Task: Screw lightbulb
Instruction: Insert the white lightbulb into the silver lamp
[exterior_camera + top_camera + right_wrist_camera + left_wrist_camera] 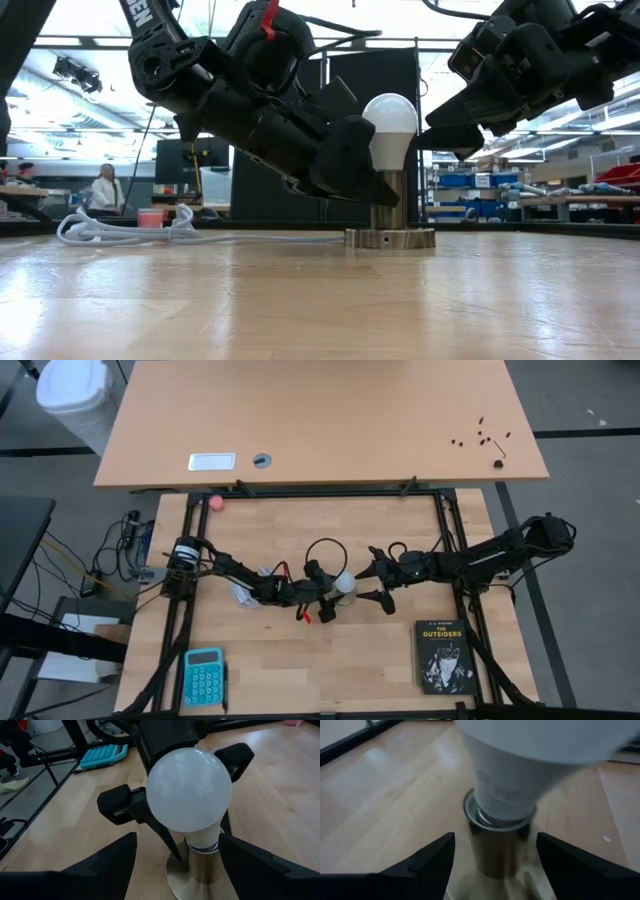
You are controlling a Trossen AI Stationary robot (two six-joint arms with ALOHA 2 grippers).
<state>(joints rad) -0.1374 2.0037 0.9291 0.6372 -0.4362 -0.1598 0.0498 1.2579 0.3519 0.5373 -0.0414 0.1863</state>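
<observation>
Centre of the high view: the lightbulb [344, 583] stands upright in its socket [390, 236]. The left gripper [495, 865] flanks the socket, fingers spread wide. The right gripper [177, 865] sits just beside the bulb, likewise wide and empty.

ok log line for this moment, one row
lightbulb: upright in socket | left gripper: open around bulb | right gripper: open, beside bulb | cord: on table

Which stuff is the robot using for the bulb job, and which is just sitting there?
For the job: lightbulb, metal socket, white cord, left gripper, right gripper.
Just lying about: blue calculator, book, pink cylinder.
</observation>
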